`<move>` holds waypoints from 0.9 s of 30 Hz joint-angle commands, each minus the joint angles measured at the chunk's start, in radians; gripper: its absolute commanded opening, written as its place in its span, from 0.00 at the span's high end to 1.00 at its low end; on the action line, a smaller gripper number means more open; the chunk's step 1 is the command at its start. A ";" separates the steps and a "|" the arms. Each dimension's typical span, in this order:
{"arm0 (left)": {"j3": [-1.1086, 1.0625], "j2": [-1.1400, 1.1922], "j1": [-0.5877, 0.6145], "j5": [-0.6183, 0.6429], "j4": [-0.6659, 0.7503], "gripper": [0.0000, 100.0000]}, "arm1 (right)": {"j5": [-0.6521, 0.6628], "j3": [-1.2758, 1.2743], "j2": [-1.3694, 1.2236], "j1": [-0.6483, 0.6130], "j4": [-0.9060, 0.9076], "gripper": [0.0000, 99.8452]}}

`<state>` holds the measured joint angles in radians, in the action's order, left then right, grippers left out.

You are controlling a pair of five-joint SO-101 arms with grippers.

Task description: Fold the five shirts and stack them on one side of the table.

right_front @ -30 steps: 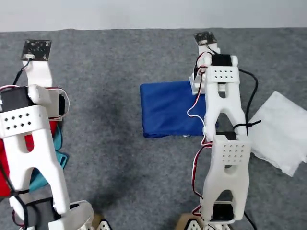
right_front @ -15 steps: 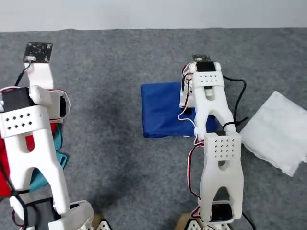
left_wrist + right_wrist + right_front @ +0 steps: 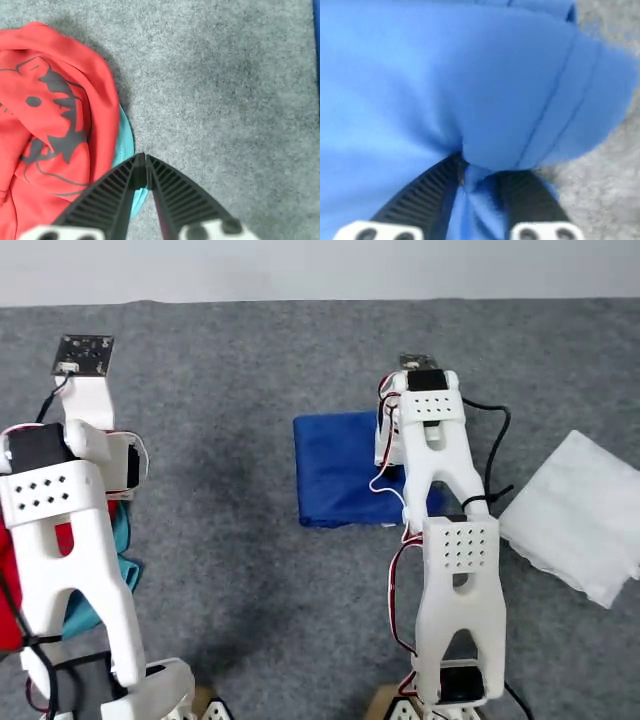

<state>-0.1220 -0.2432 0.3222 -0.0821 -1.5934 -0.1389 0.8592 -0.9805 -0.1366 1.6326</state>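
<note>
In the last second my right arm (image 3: 440, 470) drew back from the far side of the table (image 3: 230, 370) and swung a little inward, so it now lies over the right edge of the blue shirt (image 3: 340, 470). My left arm (image 3: 70, 540) has hardly shifted.

The blue shirt lies near the middle of the table as a rough rectangle, and my right jaws are clenched on a bunched fold of it (image 3: 530, 100), with the hem seam draped over them. I judge this to be a fold in progress, not a finished one.

The white shirt (image 3: 580, 515) lies flat at the right side, apart from the blue one. It looks squared up, though I cannot tell whether it is fully folded.

At the left, the red shirt (image 3: 45, 125) sits crumpled on top of the teal shirt (image 3: 127, 145), and neither is folded. My left jaws hang clenched and empty just at the teal shirt's edge.

I can make out four shirts, not five. No stack is started, so as I judge it most of the job is left: finish the blue, fold the red and teal, then pile everything on one side.
</note>
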 commanded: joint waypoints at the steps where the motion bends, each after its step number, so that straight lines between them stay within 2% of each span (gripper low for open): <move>1: 0.004 -0.031 0.006 -0.012 0.018 1.00 | 0.034 0.038 -0.016 -0.001 0.019 0.99; 4: 0.005 -0.031 0.006 -0.012 0.018 1.00 | 0.041 0.101 -0.016 0.048 0.082 0.99; 6: 0.005 -0.035 0.006 -0.014 0.018 1.00 | 0.109 0.147 -0.021 0.105 0.128 0.99; 9: 0.007 -0.037 0.006 -0.014 0.018 1.00 | 0.310 0.215 -0.025 0.203 0.136 0.99; 13: 0.005 -0.035 0.006 -0.014 0.018 1.00 | 0.620 0.351 -0.027 0.289 0.050 0.99; 17: 0.005 -0.031 0.006 -0.014 0.018 1.00 | 0.888 0.402 -0.028 0.275 -0.079 0.99; 20: 0.005 -0.031 0.006 -0.014 0.018 1.00 | 1.034 0.397 -0.039 0.231 -0.159 0.99; 24: 0.005 -0.031 0.006 -0.014 0.018 1.00 | 1.079 0.397 -0.099 0.182 -0.251 0.98; 27: 0.004 -0.031 0.006 -0.014 0.018 1.00 | 1.053 0.399 -0.137 0.185 -0.282 0.90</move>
<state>-0.1220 -0.2432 0.3222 -0.0821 -1.5934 0.9214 1.2060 -1.1201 0.0568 1.3886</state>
